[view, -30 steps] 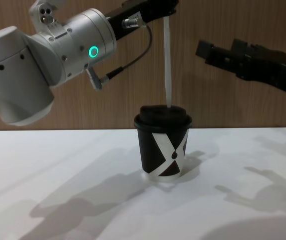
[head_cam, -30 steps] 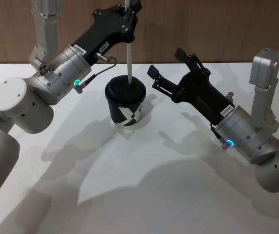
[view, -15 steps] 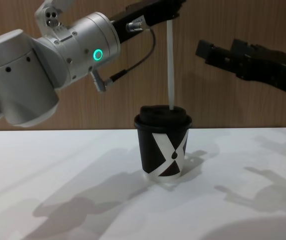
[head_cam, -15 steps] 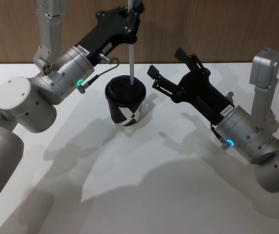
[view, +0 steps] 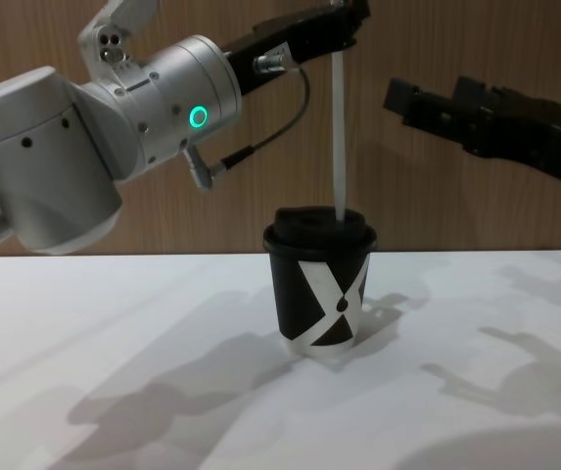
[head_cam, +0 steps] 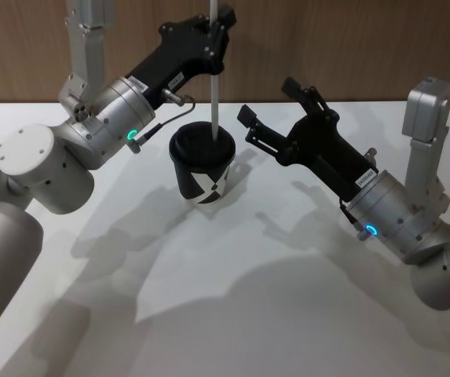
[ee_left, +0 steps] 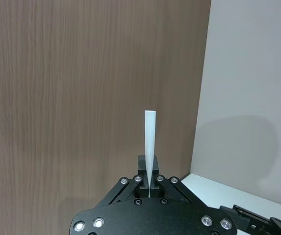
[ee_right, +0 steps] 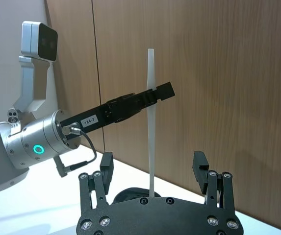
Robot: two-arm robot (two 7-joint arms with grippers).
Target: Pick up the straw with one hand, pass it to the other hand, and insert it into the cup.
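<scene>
Both arms are silver, rounded and dotted with small screws. Each wrist carries a glowing ring behind its black pincer, green on the left pincer, bluer on the right pincer, with white labels and a thin cable.

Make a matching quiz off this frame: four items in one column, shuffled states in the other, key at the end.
Items
1. straw
2. cup
3. left gripper
4. right gripper

States
A. open and holding nothing, to the right of the cup
B. standing on the white table, domed black lid on
C. upright, lower tip at the lid
D. shut on the straw, above the cup

Pairs: 1-C, 2-B, 3-D, 4-A
</scene>
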